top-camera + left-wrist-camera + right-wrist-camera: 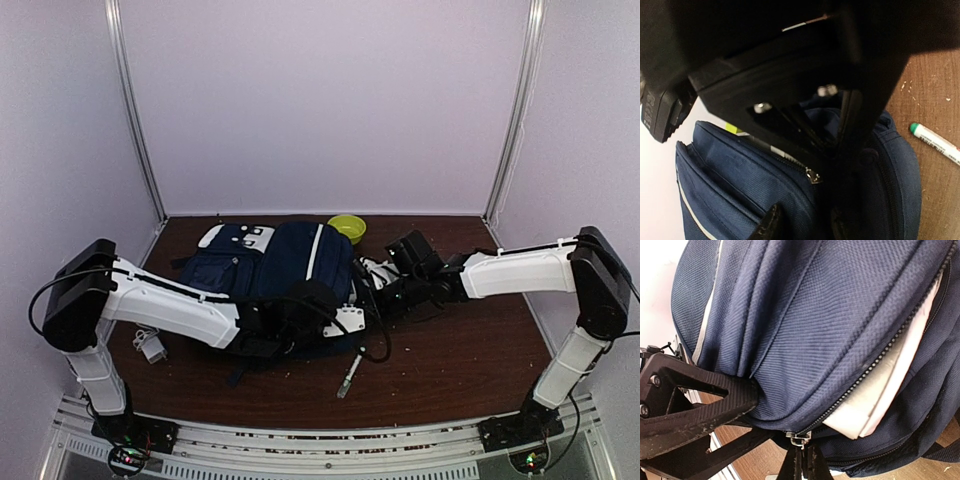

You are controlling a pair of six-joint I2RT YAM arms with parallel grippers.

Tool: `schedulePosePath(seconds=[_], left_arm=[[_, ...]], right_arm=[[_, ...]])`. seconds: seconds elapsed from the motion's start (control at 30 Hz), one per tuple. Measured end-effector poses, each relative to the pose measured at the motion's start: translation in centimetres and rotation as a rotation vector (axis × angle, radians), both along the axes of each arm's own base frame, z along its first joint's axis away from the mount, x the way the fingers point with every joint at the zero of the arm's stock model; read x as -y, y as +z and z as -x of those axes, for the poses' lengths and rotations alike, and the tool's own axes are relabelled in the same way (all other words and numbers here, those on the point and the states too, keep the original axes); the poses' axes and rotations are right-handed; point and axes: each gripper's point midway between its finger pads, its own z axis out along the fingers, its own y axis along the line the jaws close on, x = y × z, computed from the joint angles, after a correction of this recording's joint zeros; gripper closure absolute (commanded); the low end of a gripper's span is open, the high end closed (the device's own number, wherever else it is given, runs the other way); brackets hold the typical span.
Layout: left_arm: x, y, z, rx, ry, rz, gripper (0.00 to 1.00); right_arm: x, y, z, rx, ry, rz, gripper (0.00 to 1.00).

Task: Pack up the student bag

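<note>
Student bag, apparently at zip-closing: right gripper pinched tight on zipper pull, left gripper half-parted astride fabric, hold unclear; calls for steady pull over white sheets.

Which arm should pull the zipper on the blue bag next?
Right, probably. The right claw is shut on the zipper pull of the student bag, so it can just tug. The left claw is open over the fabric, gripping nothing.

Soft even light, student bag weave sharp, wrist-view backgrounds blown out white
</note>
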Motion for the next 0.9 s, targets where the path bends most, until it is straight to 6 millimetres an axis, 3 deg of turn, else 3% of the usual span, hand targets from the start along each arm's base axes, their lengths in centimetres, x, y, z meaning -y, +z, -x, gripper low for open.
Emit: schedulePosePath(seconds=[0.07, 0.17, 0.2, 0.43, 0.9], left_arm=[[-0.1, -0.1, 0.2, -0.012, 0.004, 0.011, 0.74], [-0.5, 0.0, 0.4, -0.035, 0.010, 0.039, 0.98], [-0.6, 0.0, 0.4, -0.045, 0.013, 0.050, 1.00], [-1.5, 0.7, 0.5, -0.089, 0.024, 0.117, 1.00], [-5.4, 3.2, 3.3, -0.183, -0.011, 0.170, 1.00]], right_arm=[[0.1, -0.1, -0.1, 0.002, -0.004, 0.006, 1.00], [0.0, 0.0, -0.1, 0.002, -0.003, 0.004, 1.00], [0.0, 0.1, -0.1, 0.004, -0.003, 0.001, 1.00], [-0.3, 0.9, -0.5, 0.023, 0.007, 0.000, 1.00], [-0.9, 3.5, -0.8, 0.128, 0.074, 0.109, 1.00]])
